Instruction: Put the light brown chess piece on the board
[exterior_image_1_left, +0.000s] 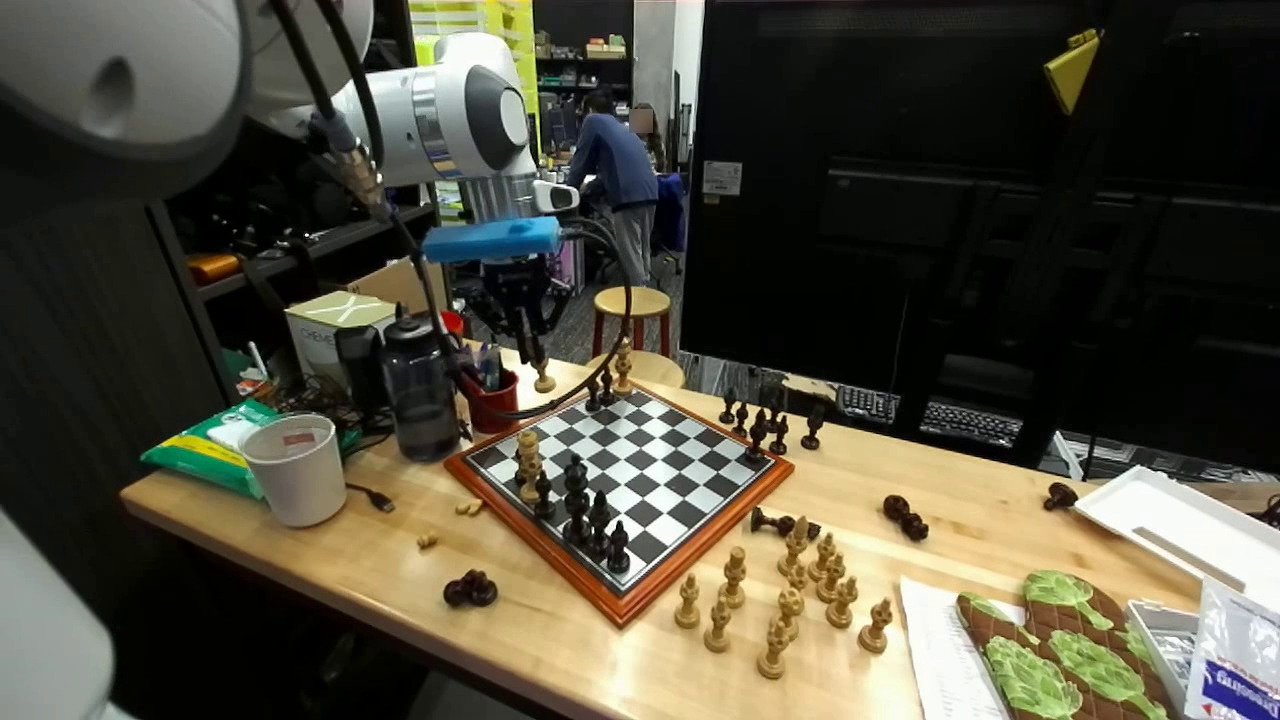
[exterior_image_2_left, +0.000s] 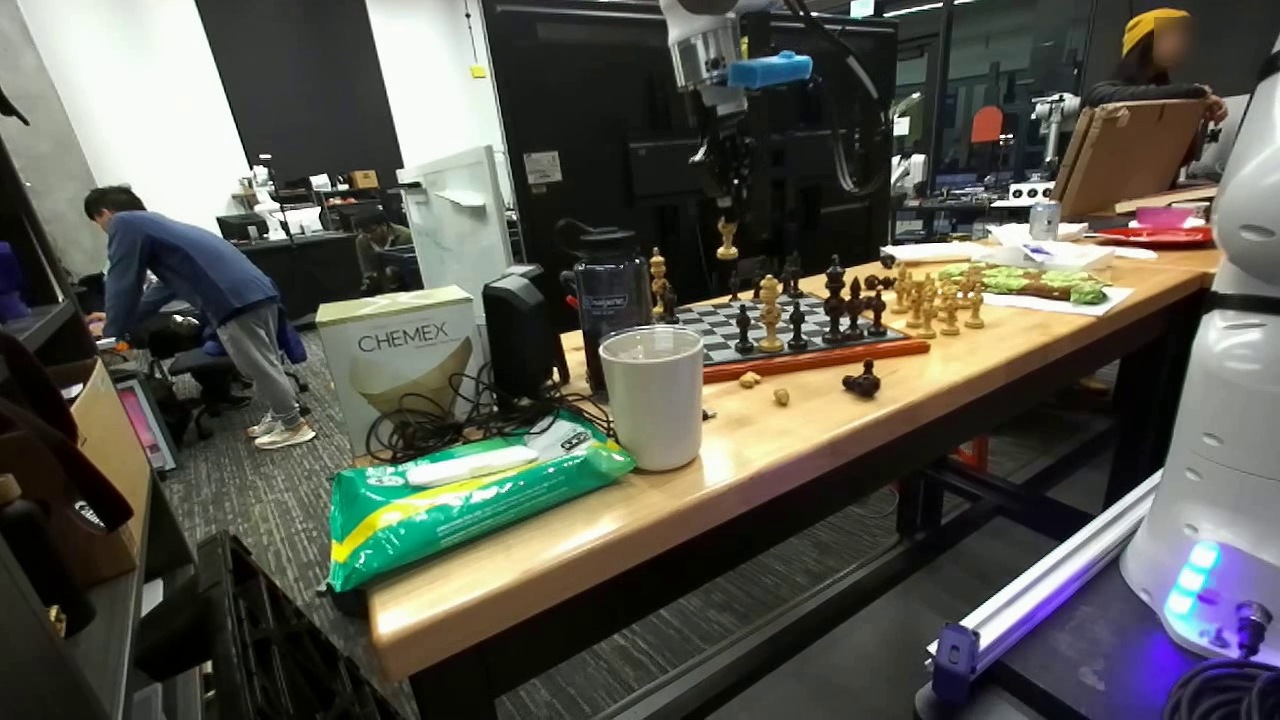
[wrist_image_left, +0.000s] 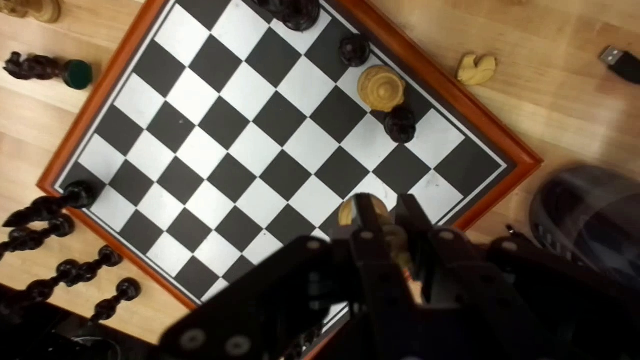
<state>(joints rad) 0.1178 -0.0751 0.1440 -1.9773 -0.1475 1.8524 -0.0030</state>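
The board (exterior_image_1_left: 650, 440) lies on the table in both exterior views, and its checkered top (wrist_image_left: 225, 120) fills much of the wrist view. My gripper (exterior_image_1_left: 533, 350) is shut on a light brown chess piece (exterior_image_1_left: 544, 380) and holds it upright by its upper part. In an exterior view the gripper (exterior_image_2_left: 727, 207) holds the piece (exterior_image_2_left: 727, 243) in the air above the board's level. In the wrist view the piece's base (wrist_image_left: 345, 213) shows past the fingertips (wrist_image_left: 389, 200), over the board's squares. Another light brown piece (wrist_image_left: 381, 89) stands on the board between dark pieces.
Several dark pieces (exterior_image_1_left: 577, 500) stand along the board's near edge. Several light brown pieces (exterior_image_1_left: 790, 600) stand on the table beside it. A bottle (exterior_image_1_left: 418, 390), a red cup (exterior_image_1_left: 495, 405) and a white mug (exterior_image_1_left: 296, 470) stand beyond one side. Small broken bits (wrist_image_left: 476, 69) lie near the board.
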